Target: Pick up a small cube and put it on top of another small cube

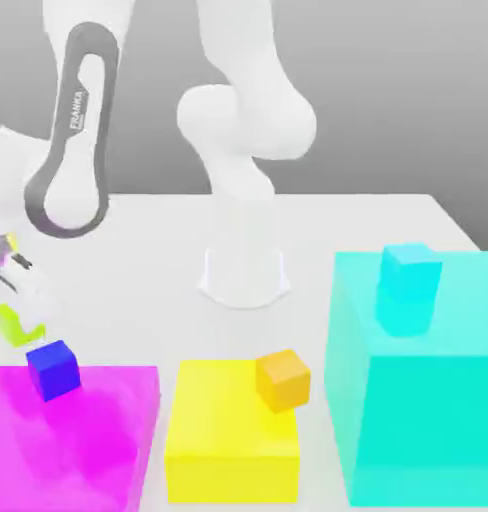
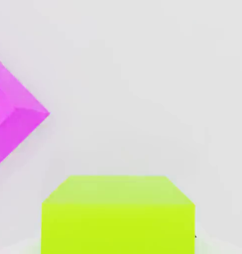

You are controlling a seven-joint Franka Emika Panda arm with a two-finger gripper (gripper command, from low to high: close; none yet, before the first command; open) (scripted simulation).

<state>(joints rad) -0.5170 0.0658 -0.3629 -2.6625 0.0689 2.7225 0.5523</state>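
The small lime yellow-green cube (image 1: 10, 326) sits at the far edge of the exterior view's left, on the white table just behind the magenta block. My gripper (image 1: 22, 308) comes down onto it from above and is shut on it. In the hand view the lime cube (image 2: 118, 216) looms very close, with a corner of the magenta block (image 2: 14, 124) beside it. The small dark blue cube (image 1: 53, 370) rests on the magenta block's (image 1: 78, 440) top, close in front of the gripper.
A small orange cube (image 1: 284, 380) lies on the flat yellow block (image 1: 228, 440) in the middle. A small cyan cube (image 1: 408, 285) sits on the tall cyan block (image 1: 418, 400) at the exterior view's right. The arm's white base (image 1: 244, 275) stands behind them.
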